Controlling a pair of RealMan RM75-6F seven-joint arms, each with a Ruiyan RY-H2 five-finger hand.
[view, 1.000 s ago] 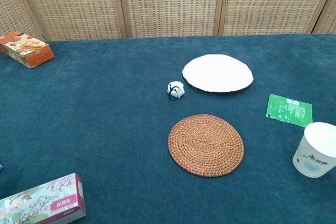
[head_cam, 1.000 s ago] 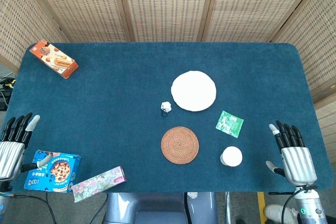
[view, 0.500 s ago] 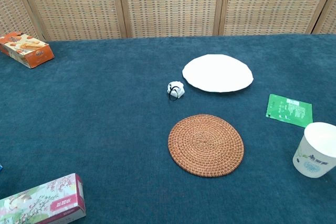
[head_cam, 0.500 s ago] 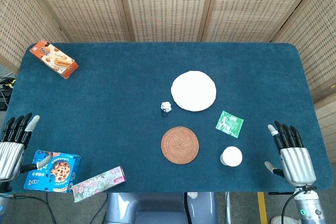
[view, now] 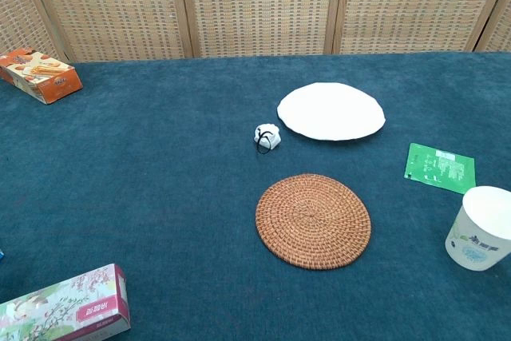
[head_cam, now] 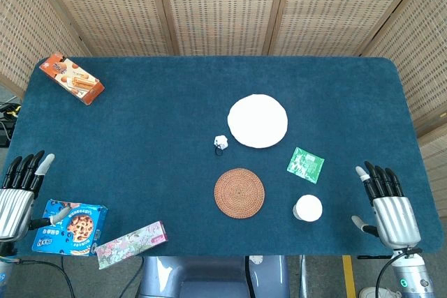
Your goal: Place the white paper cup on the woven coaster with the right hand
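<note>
The white paper cup stands upright on the blue table, to the right of the round woven coaster, which is bare. My right hand hovers near the table's front right corner, fingers apart and holding nothing, well to the right of the cup. At the front left edge my left hand hovers open beside a blue cookie box. Neither hand shows in the chest view.
A white plate lies behind the coaster, with a small white crumpled item to its left. A green packet lies behind the cup. An orange snack box sits far left; a blue cookie box and floral box sit front left.
My right hand has drifted slightly back toward the table's front edge. The cup, the coaster and the left hand have not moved.
</note>
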